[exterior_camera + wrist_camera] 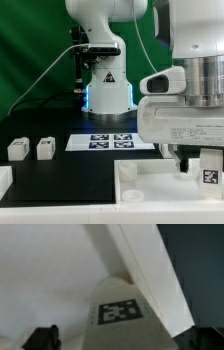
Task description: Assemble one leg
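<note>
Evidently the gripper [203,166], at the exterior frame's lower right, has its fingers open around a tagged leg [208,176], which stands on the white panel [150,185], presumably for seating. Two spare legs [31,149] wait on the desk [60,170] at left.

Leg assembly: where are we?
Between the open fingers: one tagged leg stands on the white panel; the wrist view shows that leg against the panel's corner. Seating can't be confirmed. Left: two more legs sit loose on the table.
</note>
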Tool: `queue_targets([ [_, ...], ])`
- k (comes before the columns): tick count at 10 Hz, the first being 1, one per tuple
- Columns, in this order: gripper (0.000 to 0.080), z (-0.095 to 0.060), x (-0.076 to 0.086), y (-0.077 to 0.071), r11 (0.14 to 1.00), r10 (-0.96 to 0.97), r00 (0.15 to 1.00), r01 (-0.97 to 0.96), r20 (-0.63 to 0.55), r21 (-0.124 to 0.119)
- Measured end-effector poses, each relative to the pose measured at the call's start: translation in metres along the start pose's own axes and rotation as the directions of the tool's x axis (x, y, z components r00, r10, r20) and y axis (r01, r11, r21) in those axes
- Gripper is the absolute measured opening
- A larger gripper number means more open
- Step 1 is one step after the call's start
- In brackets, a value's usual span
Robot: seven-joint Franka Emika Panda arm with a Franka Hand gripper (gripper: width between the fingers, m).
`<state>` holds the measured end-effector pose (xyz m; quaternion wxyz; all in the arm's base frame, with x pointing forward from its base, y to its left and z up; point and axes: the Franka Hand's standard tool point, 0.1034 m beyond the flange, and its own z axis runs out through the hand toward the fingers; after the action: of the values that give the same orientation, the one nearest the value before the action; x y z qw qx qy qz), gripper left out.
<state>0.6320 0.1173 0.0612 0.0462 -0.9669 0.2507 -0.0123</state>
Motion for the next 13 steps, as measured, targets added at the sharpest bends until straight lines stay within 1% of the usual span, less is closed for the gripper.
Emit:
queue_targets([
  [1, 0.0552, 0.0, 0.0, 0.0, 1.0, 0.0, 1.0, 0.0, 0.0, 0.0],
  [2, 0.0552, 0.0002, -0.0006, -0.0007, 0.997, 0.078, 0.997, -0.078, 0.003, 0.004],
  [3, 0.0369, 0.0005, -0.0012, -0.0014, 0.986, 0.169, 0.986, -0.169, 0.005, 0.006],
  [4, 0.0289, 0.0006, -0.0014, -0.0016, 0.97, 0.241, 0.97, -0.241, 0.007, 0.008],
  [5, 0.029, 0.0006, -0.001, -0.0014, 0.934, 0.356, 0.934, -0.356, 0.008, 0.007],
  [7, 0.029, 0.0011, 0.0004, -0.0019, 0.856, 0.517, 0.856, -0.517, 0.01, 0.005],
  [8, 0.029, 0.0013, 0.0, -0.0027, 0.75, 0.661, 0.75, -0.661, 0.008, 0.003],
  [9, 0.029, 0.0015, -0.0011, -0.0043, 0.646, 0.763, 0.646, -0.764, 0.009, 0.003],
  [10, 0.029, 0.0016, -0.0005, -0.0043, 0.507, 0.862, 0.507, -0.862, 0.013, 0.006],
  [11, 0.029, 0.0017, -0.0005, -0.0035, 0.382, 0.924, 0.382, -0.924, 0.021, 0.008],
  [13, 0.0291, 0.0017, -0.0008, -0.0025, 0.202, 0.979, 0.202, -0.979, 0.02, 0.018],
])
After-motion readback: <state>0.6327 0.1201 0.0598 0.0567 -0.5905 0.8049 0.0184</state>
